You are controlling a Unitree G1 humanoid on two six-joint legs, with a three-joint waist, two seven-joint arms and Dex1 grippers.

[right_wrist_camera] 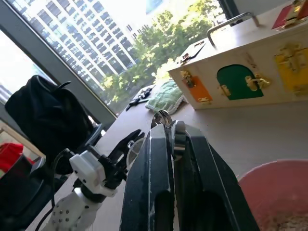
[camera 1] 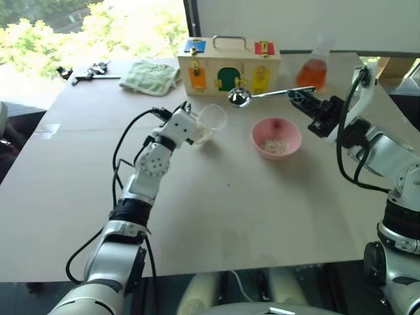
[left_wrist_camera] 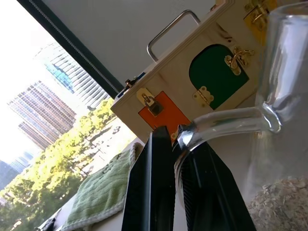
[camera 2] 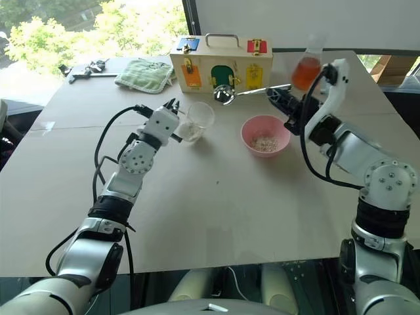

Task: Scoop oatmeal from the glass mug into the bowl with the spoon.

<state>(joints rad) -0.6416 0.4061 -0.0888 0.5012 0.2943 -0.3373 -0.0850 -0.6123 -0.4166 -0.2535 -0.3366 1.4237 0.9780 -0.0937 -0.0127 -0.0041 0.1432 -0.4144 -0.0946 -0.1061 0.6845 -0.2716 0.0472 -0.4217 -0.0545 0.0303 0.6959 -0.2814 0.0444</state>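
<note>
Strong daylight pours in through the window (camera 1: 92, 33), blowing out the trees and sky to near white. The table (camera 1: 249, 216) sits evenly lit, shadows soft. Glare washes the flask (camera 1: 314, 69); the wrist views' near fingers are blurred.

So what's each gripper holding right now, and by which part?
The left gripper holds the glass mug by its side handle. The right gripper holds the spoon by the end of its long handle.

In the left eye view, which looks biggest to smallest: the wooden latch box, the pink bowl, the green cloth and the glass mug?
1. Wooden latch box
2. Green cloth and pink bowl: too alike to rank
3. Glass mug

The box and cloth lie farther from the camera.
</note>
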